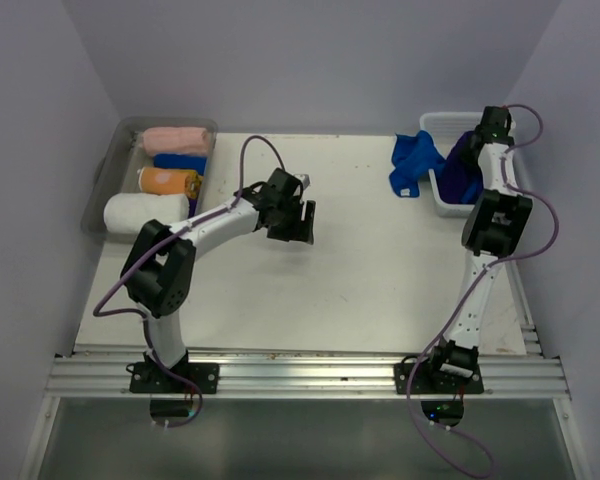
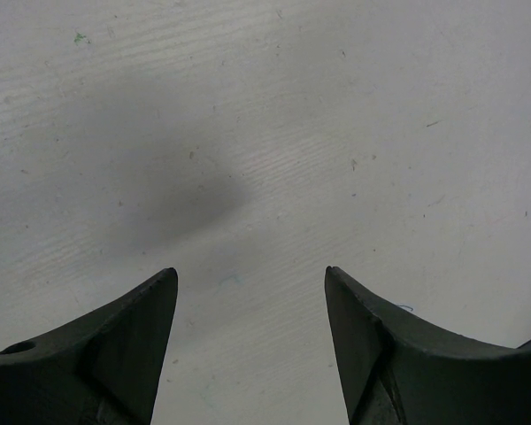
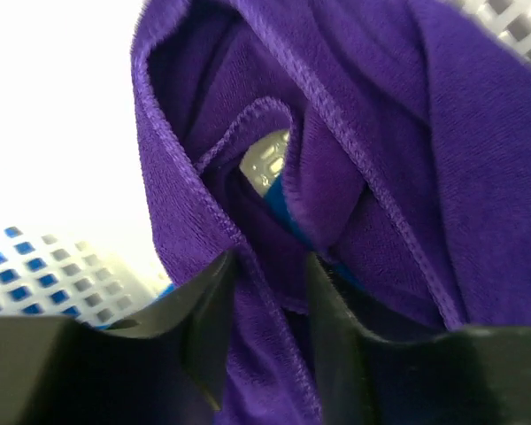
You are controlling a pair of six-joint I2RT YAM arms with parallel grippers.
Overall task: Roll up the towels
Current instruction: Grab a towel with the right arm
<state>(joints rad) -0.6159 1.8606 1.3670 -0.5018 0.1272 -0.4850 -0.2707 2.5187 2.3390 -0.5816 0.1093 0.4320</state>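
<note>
A dark purple towel (image 1: 461, 172) (image 3: 380, 133) lies bunched in the white lattice basket (image 1: 441, 124) at the back right. My right gripper (image 1: 477, 150) (image 3: 270, 257) reaches down into the basket, its jaws open a little with a hemmed fold of the purple cloth between them. A bit of blue cloth (image 3: 288, 220) shows under the purple. A crumpled royal blue towel (image 1: 413, 165) hangs from the basket's left rim onto the table. My left gripper (image 1: 292, 215) (image 2: 248, 270) hovers open over bare tabletop, holding nothing.
A clear plastic bin (image 1: 98, 190) at the back left holds rolled towels: pink (image 1: 175, 139), blue (image 1: 180, 160), peach-orange (image 1: 165, 181) and white (image 1: 140, 211). Walls close the table in on the left, back and right.
</note>
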